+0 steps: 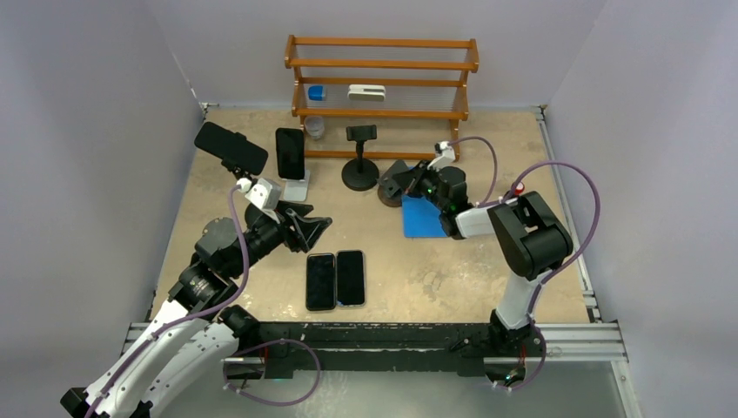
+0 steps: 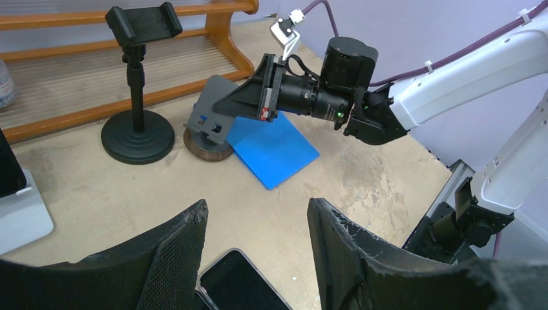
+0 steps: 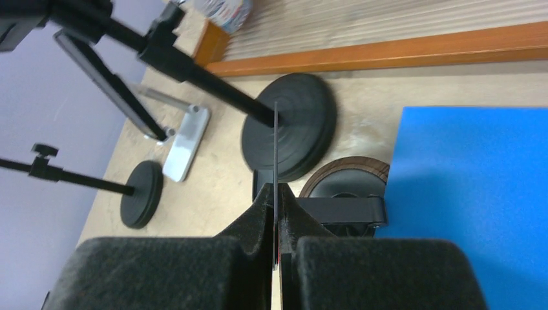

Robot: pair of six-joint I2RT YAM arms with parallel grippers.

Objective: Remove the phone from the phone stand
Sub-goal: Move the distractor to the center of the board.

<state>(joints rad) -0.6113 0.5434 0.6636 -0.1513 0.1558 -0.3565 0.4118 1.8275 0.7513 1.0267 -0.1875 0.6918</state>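
Observation:
A black phone (image 1: 291, 152) leans upright on a white stand (image 1: 297, 188) at the back left; it also shows edge-on in the right wrist view (image 3: 106, 74). Another black phone (image 1: 230, 147) is clamped in a black pole stand at the far left. My left gripper (image 1: 315, 228) is open and empty, high over the table, in front of the white stand (image 2: 19, 216). My right gripper (image 3: 276, 194) is shut on the thin grey plate (image 2: 216, 106) of a round wooden-based stand (image 1: 389, 197). A blue flat slab (image 1: 424, 218) lies beside that stand.
Two black phones (image 1: 321, 280) (image 1: 351, 277) lie flat side by side at the near middle. An empty black clamp stand (image 1: 361, 157) stands at the back centre. A wooden shelf rack (image 1: 381, 78) lines the back wall. Walls close in left and right.

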